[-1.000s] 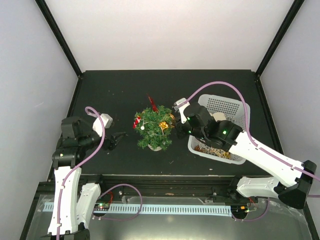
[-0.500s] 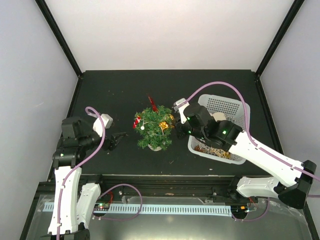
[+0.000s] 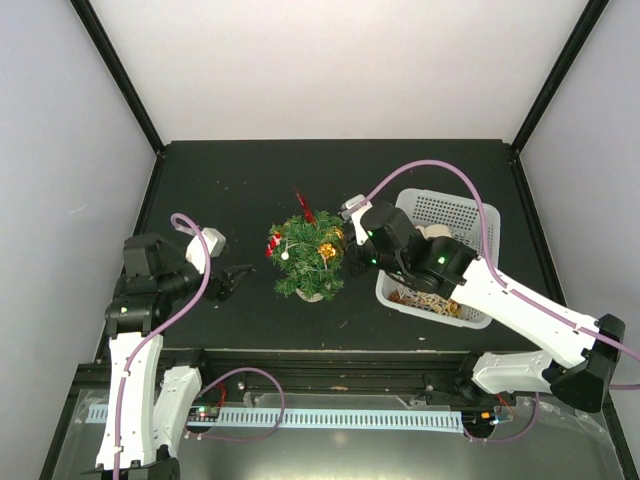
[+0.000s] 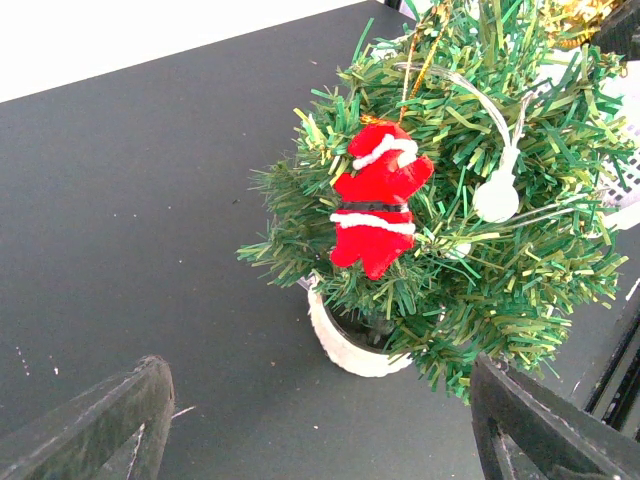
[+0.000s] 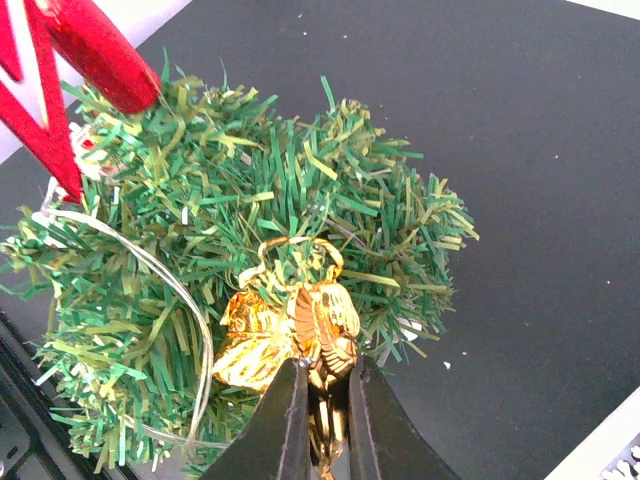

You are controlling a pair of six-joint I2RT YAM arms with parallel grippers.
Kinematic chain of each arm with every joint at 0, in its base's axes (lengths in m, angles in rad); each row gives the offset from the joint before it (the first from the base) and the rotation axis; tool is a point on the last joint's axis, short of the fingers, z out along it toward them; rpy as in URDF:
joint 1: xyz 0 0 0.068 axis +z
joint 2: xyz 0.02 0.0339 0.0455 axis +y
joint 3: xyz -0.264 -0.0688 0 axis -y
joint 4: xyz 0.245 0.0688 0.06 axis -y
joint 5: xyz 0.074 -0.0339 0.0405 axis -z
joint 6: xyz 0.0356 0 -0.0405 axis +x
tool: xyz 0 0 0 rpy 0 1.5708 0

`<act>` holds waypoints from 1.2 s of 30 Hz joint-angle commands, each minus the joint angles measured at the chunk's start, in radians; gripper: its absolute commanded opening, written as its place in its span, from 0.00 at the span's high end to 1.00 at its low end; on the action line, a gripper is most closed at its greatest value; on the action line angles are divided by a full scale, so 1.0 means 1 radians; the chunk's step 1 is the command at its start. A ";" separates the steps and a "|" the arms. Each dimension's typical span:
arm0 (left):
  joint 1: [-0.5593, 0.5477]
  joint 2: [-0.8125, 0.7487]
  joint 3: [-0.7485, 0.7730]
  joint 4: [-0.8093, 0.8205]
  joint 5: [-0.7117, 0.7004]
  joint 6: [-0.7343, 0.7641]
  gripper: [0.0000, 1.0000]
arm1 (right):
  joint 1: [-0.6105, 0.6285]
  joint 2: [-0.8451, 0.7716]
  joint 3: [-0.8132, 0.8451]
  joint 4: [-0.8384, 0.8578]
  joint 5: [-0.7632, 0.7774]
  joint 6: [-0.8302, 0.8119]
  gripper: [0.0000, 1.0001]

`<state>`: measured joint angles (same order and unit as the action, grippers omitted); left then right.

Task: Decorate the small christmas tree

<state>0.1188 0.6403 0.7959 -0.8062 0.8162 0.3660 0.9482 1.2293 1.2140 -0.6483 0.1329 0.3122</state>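
Observation:
The small christmas tree (image 3: 308, 262) stands mid-table in its white base (image 4: 345, 345), bushy and green (image 5: 200, 230). A red Santa (image 4: 378, 205), a white ball (image 4: 496, 198) and a red topper (image 5: 70, 50) hang on it. My right gripper (image 3: 349, 240) is at the tree's right side. In the right wrist view this gripper (image 5: 325, 378) is shut on a gold foil ornament (image 5: 300, 315), which is pressed into the branches. My left gripper (image 3: 235, 280) hovers left of the tree, and the left wrist view shows it (image 4: 320, 410) open and empty, its fingers wide apart.
A white mesh basket (image 3: 480, 215) with more ornaments sits right of the tree, under the right arm. A pink cable (image 3: 430, 170) arcs over the basket. Black frame posts mark the table's back corners.
The right gripper has shifted slightly left, closer into the tree, still holding the gold ornament. The left arm has not moved.

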 commanded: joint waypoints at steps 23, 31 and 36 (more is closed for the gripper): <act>0.010 -0.013 0.002 0.020 0.029 0.021 0.18 | -0.002 0.025 0.058 -0.022 0.019 -0.027 0.99; 0.011 -0.017 -0.001 0.022 0.028 0.019 0.19 | -0.002 0.014 0.045 -0.033 0.034 -0.029 0.99; 0.011 -0.019 -0.002 0.024 0.028 0.019 0.18 | -0.002 0.008 0.044 -0.040 0.040 -0.031 0.99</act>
<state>0.1196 0.6315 0.7959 -0.8059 0.8165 0.3664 0.9482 1.2602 1.2564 -0.6704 0.1551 0.2932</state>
